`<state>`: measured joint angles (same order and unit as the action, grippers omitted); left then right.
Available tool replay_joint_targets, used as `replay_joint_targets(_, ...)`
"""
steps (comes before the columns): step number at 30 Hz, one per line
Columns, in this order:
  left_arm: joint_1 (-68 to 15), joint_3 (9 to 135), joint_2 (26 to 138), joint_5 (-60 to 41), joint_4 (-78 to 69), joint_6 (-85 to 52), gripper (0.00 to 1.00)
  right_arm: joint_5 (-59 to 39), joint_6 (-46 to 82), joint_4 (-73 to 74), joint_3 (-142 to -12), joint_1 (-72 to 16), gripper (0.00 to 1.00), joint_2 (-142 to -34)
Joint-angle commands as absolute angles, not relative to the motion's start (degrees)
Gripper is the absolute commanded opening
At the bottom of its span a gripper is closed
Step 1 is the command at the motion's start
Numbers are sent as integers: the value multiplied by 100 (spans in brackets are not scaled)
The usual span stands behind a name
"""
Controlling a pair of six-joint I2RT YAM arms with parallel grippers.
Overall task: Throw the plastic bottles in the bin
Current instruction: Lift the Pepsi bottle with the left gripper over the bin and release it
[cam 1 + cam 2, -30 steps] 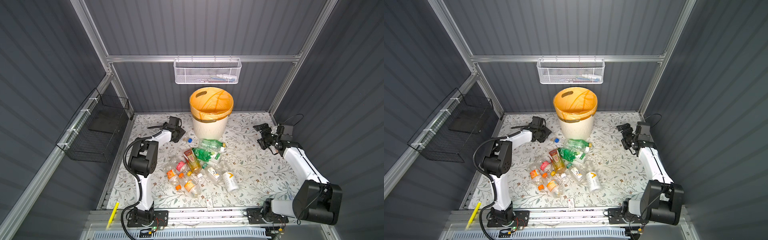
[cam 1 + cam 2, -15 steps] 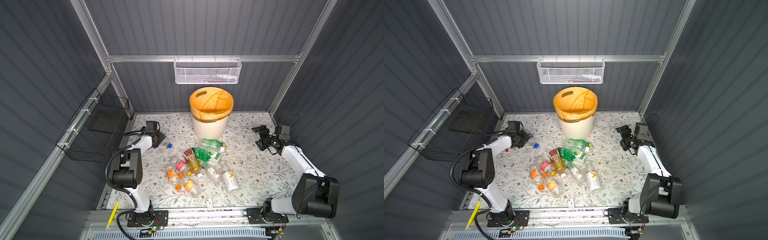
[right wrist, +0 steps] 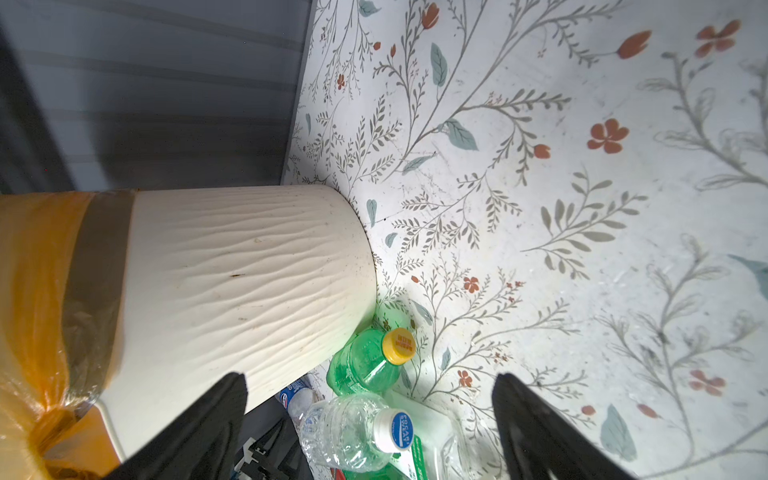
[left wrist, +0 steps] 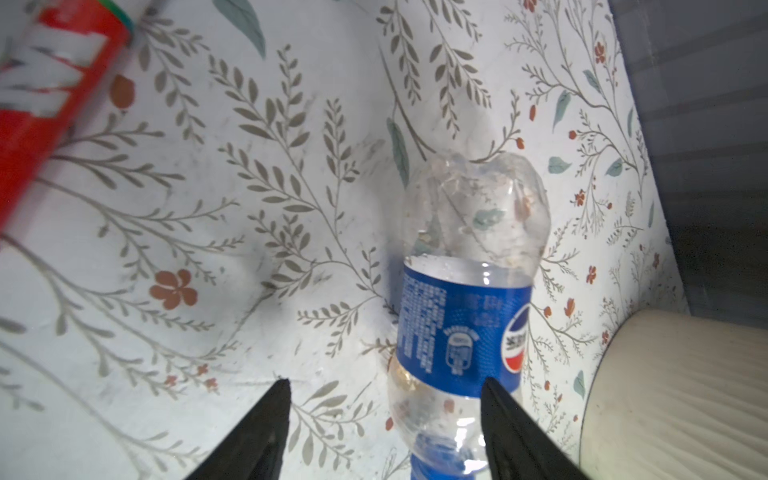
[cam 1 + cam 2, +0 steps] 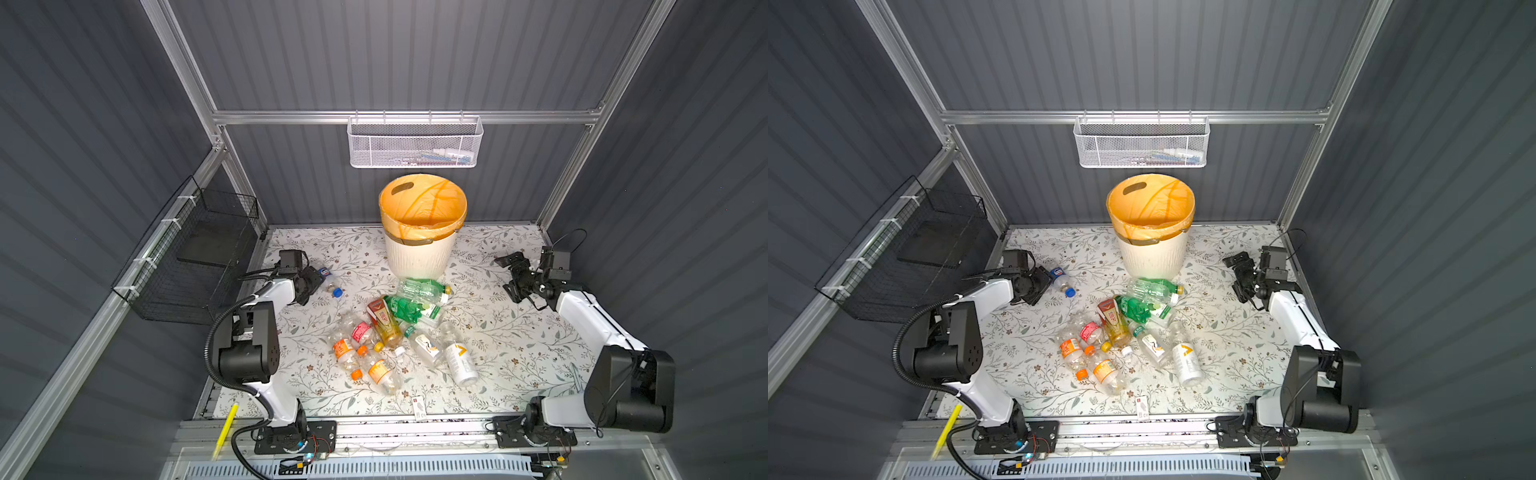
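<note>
The left pincer (image 4: 385, 380) sits low over the tabletop (image 5: 505, 336) with its jaws parted. The blue-labelled Pepsi bottle (image 4: 461, 324) lies on its side partly between them, unclamped, to the left of the bin (image 5: 417, 257) in both top views. The right pincer (image 3: 369, 376) gapes empty near the bin's other flank. The remaining plastic bottles (image 5: 395, 332) lie heaped before the bin; none seems to be inside, though its bottom is hidden. The step in hand looks like grasping the Pepsi bottle, which calls for centring the jaws across its body before closing.
</note>
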<state>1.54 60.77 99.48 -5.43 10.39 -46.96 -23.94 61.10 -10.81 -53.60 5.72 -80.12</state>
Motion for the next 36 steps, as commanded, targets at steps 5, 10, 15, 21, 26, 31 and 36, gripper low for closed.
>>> replay_joint_targets(5, 150, 6612, 10226, -920, 898, -4658, 80, -2299, 6191, -1003, -5334, 440, 94, -8185)
replay_joint_targets(10, 132, 7001, 10794, -1076, 800, -4713, 80, -2310, 6258, -919, -5377, 370, 94, -8262)
replay_joint_targets(15, 82, 7287, 11247, -1200, 813, -4684, 79, -2314, 6248, -897, -5361, 369, 94, -8325)
replay_joint_targets(21, 0, 7278, 11429, -1168, 813, -4679, 66, -2355, 6282, -813, -5350, 365, 94, -8429)
replay_joint_targets(26, -75, 7345, 11248, -1002, 900, -4602, 55, -2403, 6293, -775, -5352, 368, 94, -8486)
replay_joint_targets(31, -415, 8271, 10782, -997, 1139, -4560, 49, -2456, 6370, -688, -5335, 360, 94, -8517)
replay_joint_targets(36, -1236, 11037, 10600, -982, 1768, -3974, 50, -2471, 6336, -696, -5337, 348, 94, -8457)
